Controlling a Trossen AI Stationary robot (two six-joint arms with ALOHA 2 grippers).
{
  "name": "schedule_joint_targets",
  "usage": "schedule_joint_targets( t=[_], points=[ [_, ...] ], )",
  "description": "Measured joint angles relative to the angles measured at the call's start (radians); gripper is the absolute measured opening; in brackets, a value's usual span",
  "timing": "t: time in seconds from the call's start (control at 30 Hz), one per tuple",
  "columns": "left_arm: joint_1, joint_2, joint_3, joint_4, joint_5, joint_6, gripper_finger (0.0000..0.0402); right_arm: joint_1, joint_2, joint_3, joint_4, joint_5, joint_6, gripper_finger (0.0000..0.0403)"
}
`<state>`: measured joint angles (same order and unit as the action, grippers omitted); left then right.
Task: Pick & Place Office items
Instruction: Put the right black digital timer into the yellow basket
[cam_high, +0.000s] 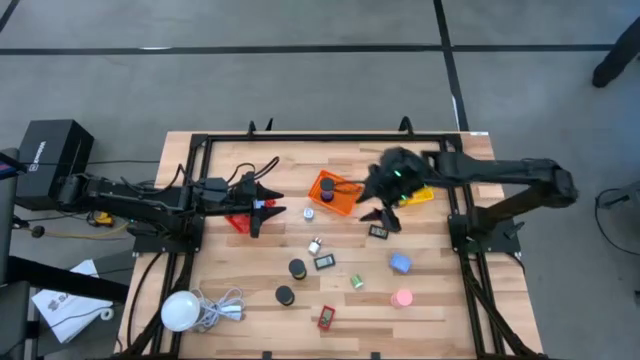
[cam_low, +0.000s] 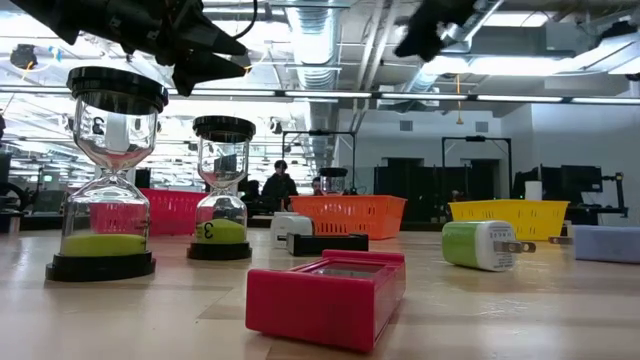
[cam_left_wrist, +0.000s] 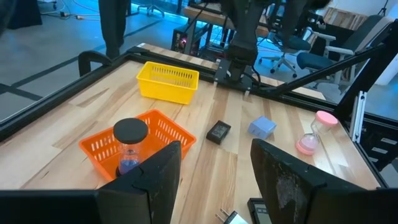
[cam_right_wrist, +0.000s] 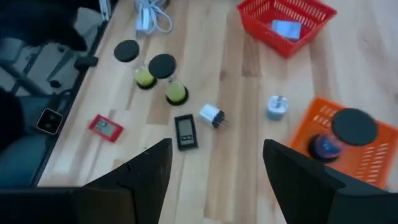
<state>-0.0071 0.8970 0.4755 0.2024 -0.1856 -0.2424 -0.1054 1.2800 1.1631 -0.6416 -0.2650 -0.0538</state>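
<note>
The small office items lie loose on the near half of the table: two black-capped hourglasses with green sand, black timers, a blue block, a pink hourglass, a green piece, a red timer and a white charger. A black-capped hourglass stands in the orange basket. A blue block lies in the red basket. My left gripper hangs open above the red basket's right end. My right gripper is open, raised between the orange and yellow baskets.
The yellow basket sits by the table's right rail. A white globe with a coiled cord rests at the near left corner. A black frame rims the table. People stand in the room beyond the far edge.
</note>
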Motion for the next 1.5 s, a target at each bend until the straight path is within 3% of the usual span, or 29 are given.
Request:
schedule_joint_targets(
  t=[0.27, 0.43, 0.6, 0.83, 1.03, 1.5],
  points=[
    [0.000, 0.000, 0.000, 0.006, 0.000, 0.001, 0.0191, 0.119, -0.271, -0.319, 0.153, 0.190, 0.160, 0.0243],
    [0.000, 0.000, 0.000, 0.009, 0.000, 0.000, 0.0191, 0.196, -0.379, -0.518, 0.316, 0.200, 0.160, 0.0243],
    [0.000, 0.000, 0.000, 0.012, 0.000, 0.000, 0.0191, 0.261, -0.391, -0.645, 0.399, 0.195, 0.161, 0.0243],
    [0.000, 0.000, 0.000, 0.035, 0.000, 0.000, 0.0191, 0.260, -0.338, -0.661, 0.403, 0.229, 0.141, 0.0243],
    [0.000, 0.000, 0.000, 0.046, 0.000, 0.000, 0.0191, 0.193, -0.235, -0.661, 0.374, 0.345, 0.285, 0.0243],
    [0.000, 0.000, 0.000, 0.055, 0.000, 0.002, 0.0191, 0.112, 0.089, -0.661, 0.456, 0.349, 0.290, 0.0243]
  ],
)
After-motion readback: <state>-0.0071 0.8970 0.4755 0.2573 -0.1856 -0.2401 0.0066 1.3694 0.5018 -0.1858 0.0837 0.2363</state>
